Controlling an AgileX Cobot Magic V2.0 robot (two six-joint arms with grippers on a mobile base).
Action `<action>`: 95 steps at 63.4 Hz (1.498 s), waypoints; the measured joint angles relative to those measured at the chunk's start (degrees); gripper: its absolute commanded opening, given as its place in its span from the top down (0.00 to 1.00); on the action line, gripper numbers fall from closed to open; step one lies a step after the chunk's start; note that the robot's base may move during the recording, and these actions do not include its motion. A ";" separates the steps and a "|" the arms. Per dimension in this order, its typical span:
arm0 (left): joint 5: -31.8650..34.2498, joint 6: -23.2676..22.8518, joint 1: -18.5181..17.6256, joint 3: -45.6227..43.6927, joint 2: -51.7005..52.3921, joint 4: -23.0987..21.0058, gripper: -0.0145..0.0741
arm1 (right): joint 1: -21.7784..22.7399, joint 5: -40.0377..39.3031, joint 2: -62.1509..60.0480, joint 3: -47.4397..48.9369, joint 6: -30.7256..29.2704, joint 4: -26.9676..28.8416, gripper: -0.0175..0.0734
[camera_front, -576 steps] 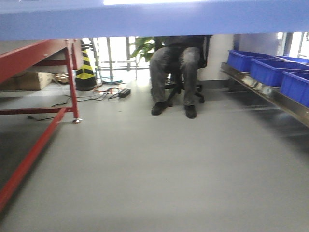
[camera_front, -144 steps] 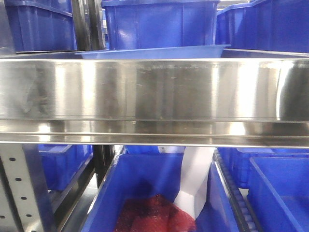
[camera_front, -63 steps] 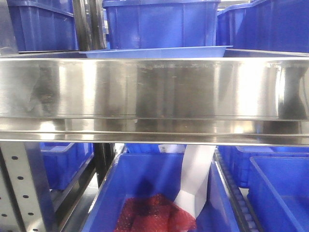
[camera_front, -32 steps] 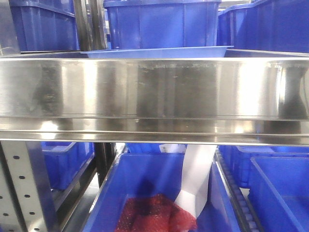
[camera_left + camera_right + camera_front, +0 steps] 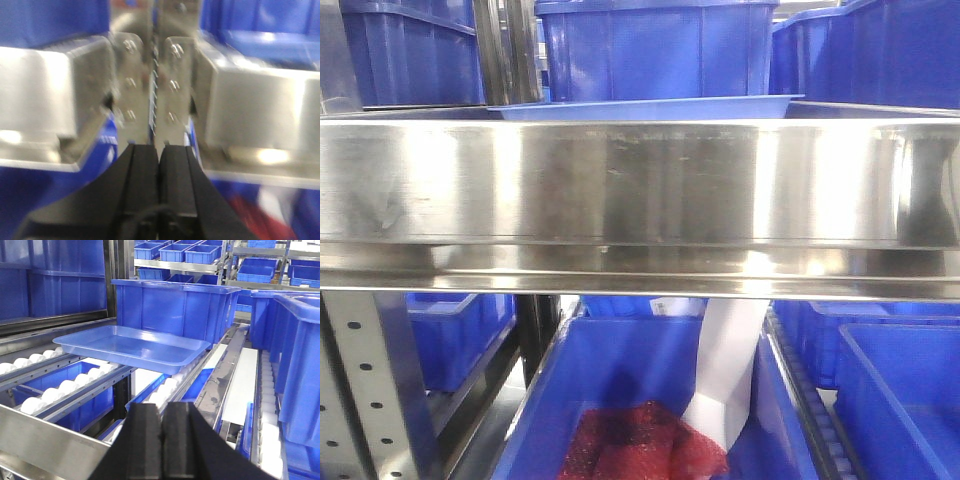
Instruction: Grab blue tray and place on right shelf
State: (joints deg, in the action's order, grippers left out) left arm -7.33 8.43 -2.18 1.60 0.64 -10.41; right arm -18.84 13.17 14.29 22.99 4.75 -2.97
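The blue tray [image 5: 132, 347] lies flat on the white rollers of the right shelf, just in front of a deep blue bin. In the front view only its rim [image 5: 640, 107] shows above the shelf's shiny steel front rail [image 5: 640, 180]. My right gripper [image 5: 161, 407] is shut with nothing in it. It sits behind the rail [image 5: 45, 440], well short of the tray. My left gripper [image 5: 159, 147] is also shut and empty, and it faces the blurred steel rail [image 5: 45, 90] and a riveted bracket [image 5: 152, 80] up close.
Deep dark blue bins [image 5: 172, 307] stand behind and beside the tray, with more on racks further back. Below the rail a blue bin [image 5: 640, 400] holds red mesh [image 5: 640, 445] and a white sheet [image 5: 725, 365]. A perforated grey upright [image 5: 365, 390] is at lower left.
Nine seconds ago the tray's underside spanned the top of the view, over open floor. Over the last two seconds the view is of the shelf rail, and the tray's rim has shifted slightly right.
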 measured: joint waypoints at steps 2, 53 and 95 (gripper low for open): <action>1.12 0.00 0.13 0.00 0.00 0.00 0.89 | 0.00 0.00 0.00 0.00 0.00 0.00 0.75; 3.34 0.08 0.36 0.00 0.00 -0.13 0.89 | 0.00 0.00 0.00 0.00 0.00 0.00 0.75; 3.34 0.08 0.36 0.00 0.00 -0.13 0.89 | 25.70 -8.79 -11.15 -20.50 -3.80 4.86 0.75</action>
State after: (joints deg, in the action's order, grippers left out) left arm -3.99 8.52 -1.82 1.60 0.64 -10.54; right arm 6.86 4.38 3.14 2.48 0.95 1.89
